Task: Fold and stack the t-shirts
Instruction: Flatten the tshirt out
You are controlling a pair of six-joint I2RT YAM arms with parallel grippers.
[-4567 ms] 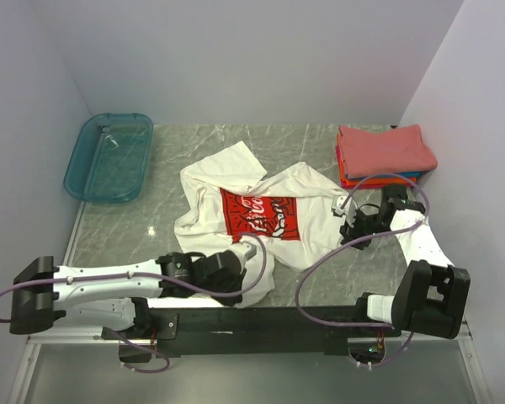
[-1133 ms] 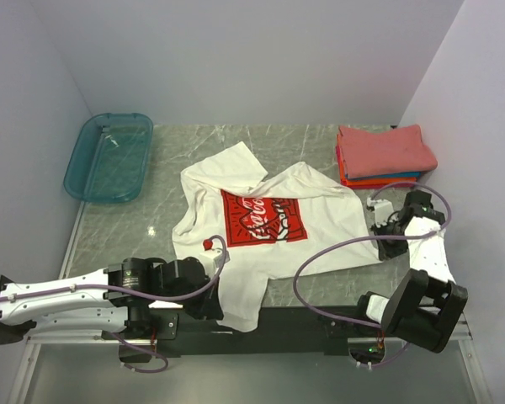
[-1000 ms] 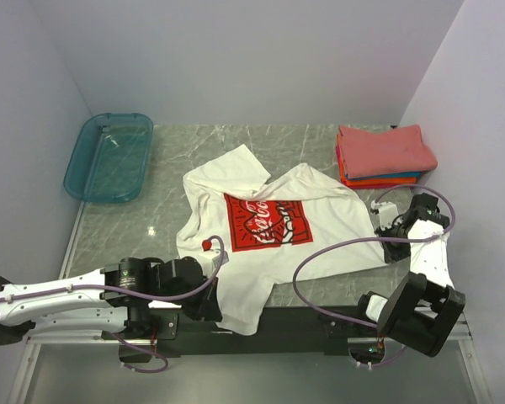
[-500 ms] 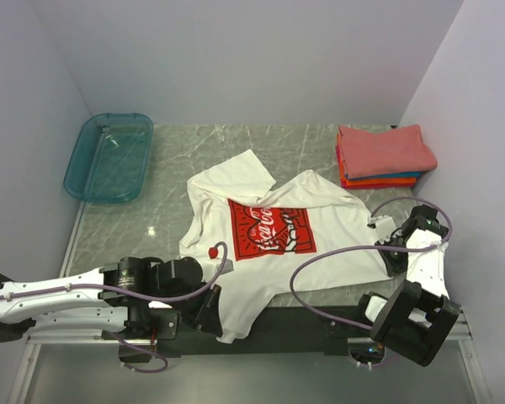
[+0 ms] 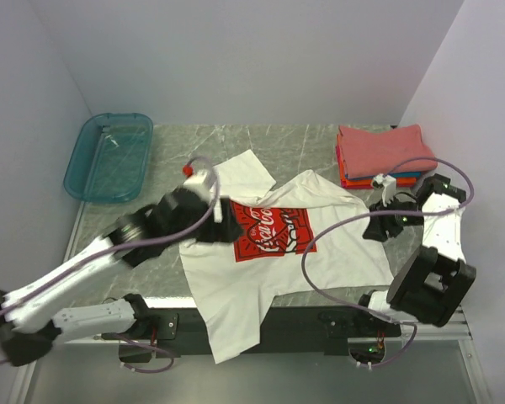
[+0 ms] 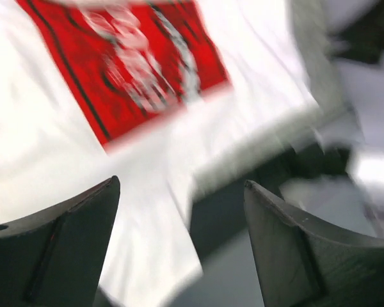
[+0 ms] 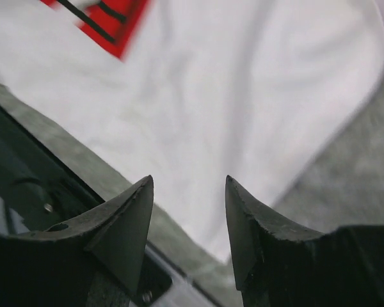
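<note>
Your white tee [image 5: 324, 252] lies print-up across the middle of the table [image 5: 295, 139], one sleeve hanging over the near edge. The folded tees [image 5: 385, 151] sit stacked in the far right corner. Your left gripper [image 6: 180, 185] hangs over the print's left side and your right gripper [image 7: 189, 182] over the tee's right edge, both with fingers spread apart.

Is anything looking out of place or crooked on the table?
The white tee lies skewed, print tilted, and one sleeve hangs off the near edge of the table. The folded stack at far right looks tidy.
</note>
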